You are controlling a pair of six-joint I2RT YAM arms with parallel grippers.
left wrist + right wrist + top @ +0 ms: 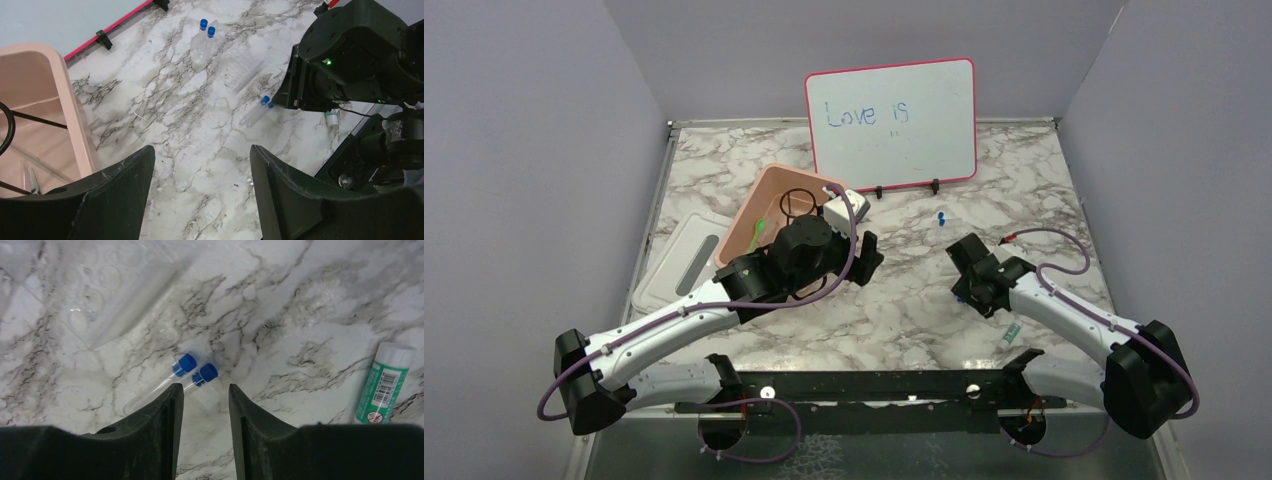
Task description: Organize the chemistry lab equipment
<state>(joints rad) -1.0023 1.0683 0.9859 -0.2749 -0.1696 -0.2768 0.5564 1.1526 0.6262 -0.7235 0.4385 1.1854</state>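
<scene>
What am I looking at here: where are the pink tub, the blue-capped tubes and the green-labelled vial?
pink tub [746, 215]: top view, its left wall.
blue-capped tubes [186, 363]: right wrist view, left tube's cap.
green-labelled vial [382, 387]: right wrist view, its label.

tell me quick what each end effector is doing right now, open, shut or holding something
Left end effector: open, holding nothing.
Right end effector: open, holding nothing, above two blue-capped tubes.

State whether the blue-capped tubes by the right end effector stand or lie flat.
Lying flat: the tubes stretch lengthwise along the table, side by side.
</scene>
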